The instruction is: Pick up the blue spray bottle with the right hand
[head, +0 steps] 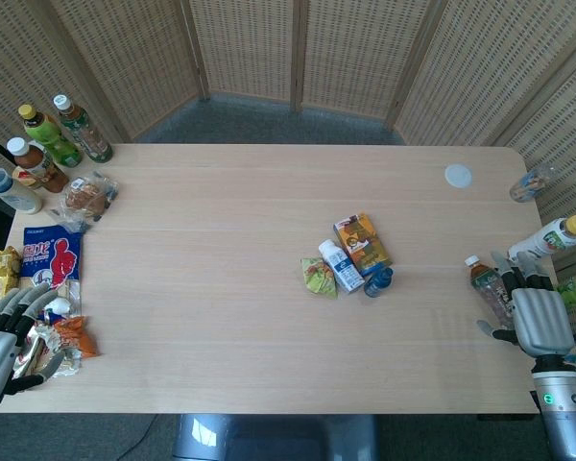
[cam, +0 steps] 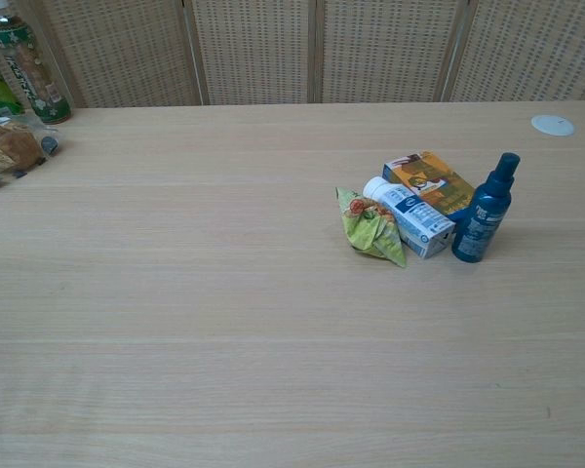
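The blue spray bottle (head: 378,280) (cam: 485,210) stands upright near the table's middle, touching the right side of a small white and blue carton (head: 340,265) (cam: 409,217). My right hand (head: 538,315) rests at the table's right edge, far to the right of the bottle, fingers apart and holding nothing. At the front left corner my left hand (head: 2,338) lies open beside snack packets. Neither hand appears in the chest view.
An orange box (head: 362,242) (cam: 428,181) and a green packet (head: 318,277) (cam: 372,225) flank the carton. A brown drink bottle (head: 489,288) lies just by my right hand, more bottles (head: 555,236) at the right edge. Drinks (head: 48,136) and snacks (head: 50,261) crowd the left side. A white lid (head: 458,176) lies far right.
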